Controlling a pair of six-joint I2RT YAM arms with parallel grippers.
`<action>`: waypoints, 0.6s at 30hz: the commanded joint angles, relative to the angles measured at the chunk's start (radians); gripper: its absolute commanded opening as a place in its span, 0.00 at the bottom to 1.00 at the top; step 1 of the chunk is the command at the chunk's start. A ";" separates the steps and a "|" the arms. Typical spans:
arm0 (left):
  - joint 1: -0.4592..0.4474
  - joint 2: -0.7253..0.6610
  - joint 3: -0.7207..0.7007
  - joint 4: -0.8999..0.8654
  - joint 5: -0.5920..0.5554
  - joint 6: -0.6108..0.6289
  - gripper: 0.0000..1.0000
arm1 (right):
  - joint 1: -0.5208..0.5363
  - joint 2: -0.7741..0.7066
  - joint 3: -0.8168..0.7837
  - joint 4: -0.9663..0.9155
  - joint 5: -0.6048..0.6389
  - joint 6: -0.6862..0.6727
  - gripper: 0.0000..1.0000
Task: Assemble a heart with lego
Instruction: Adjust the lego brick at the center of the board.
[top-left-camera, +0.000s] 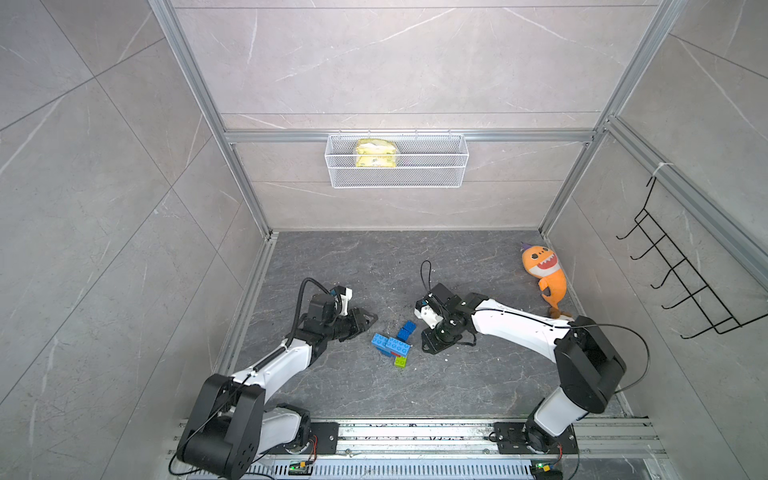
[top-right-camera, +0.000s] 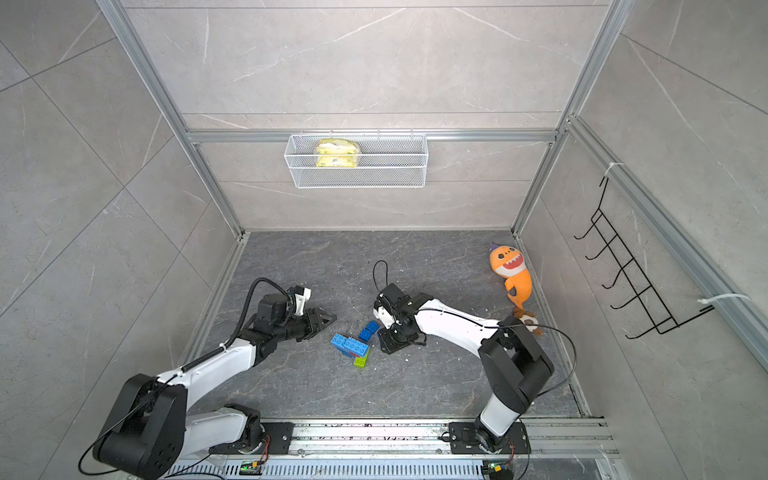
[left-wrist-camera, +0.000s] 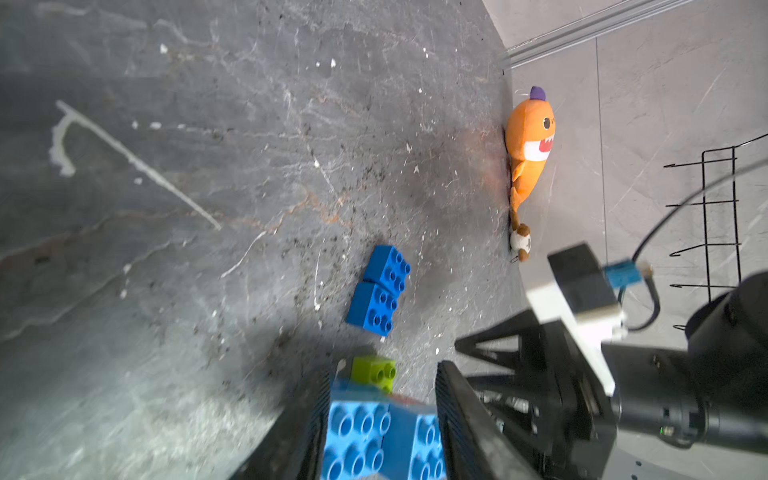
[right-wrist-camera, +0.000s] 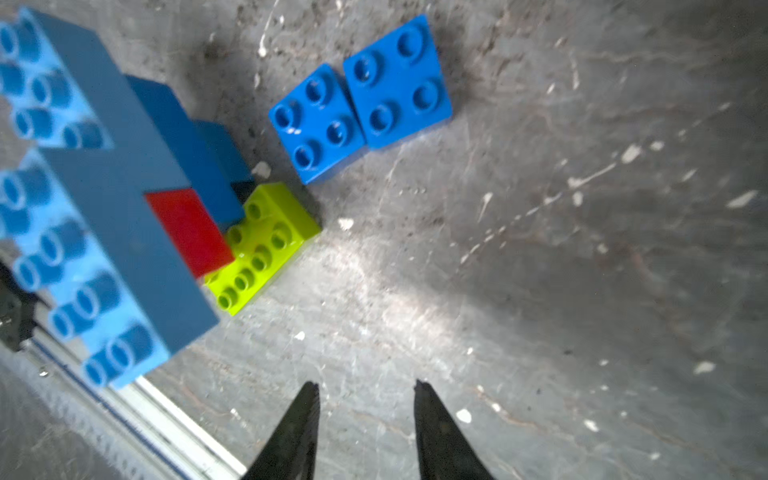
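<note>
The heart (top-left-camera: 390, 345) (top-right-camera: 350, 345) is a clump of light and dark blue lego with a red block (right-wrist-camera: 187, 228) and a lime green brick (right-wrist-camera: 266, 245), resting on the dark floor. Two loose dark blue lego bricks (top-left-camera: 406, 330) (right-wrist-camera: 361, 99) lie side by side just behind it. My left gripper (top-left-camera: 371, 323) (left-wrist-camera: 384, 370) is open. In both top views it hangs just left of the clump and apart from it. The left wrist view shows the clump's light blue studs (left-wrist-camera: 374, 436) between the fingers. My right gripper (top-left-camera: 430, 345) (right-wrist-camera: 365, 384) is open over bare floor, right of the clump.
An orange plush shark (top-left-camera: 544, 270) leans on the right wall, with a small brown and white plush (top-right-camera: 528, 320) at its tail. A wire basket (top-left-camera: 397, 170) hangs on the back wall and a black hook rack (top-left-camera: 681, 282) on the right one. A metal rail (top-left-camera: 415, 432) runs along the front.
</note>
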 joint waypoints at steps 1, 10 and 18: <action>0.005 0.070 0.069 0.013 0.071 0.047 0.45 | 0.038 -0.062 -0.064 0.062 -0.154 0.052 0.39; -0.009 0.141 0.085 0.076 0.099 0.014 0.43 | 0.109 -0.029 -0.067 0.260 -0.245 0.175 0.37; -0.012 0.096 0.006 0.105 0.084 -0.010 0.43 | 0.107 0.047 0.015 0.215 -0.141 0.140 0.37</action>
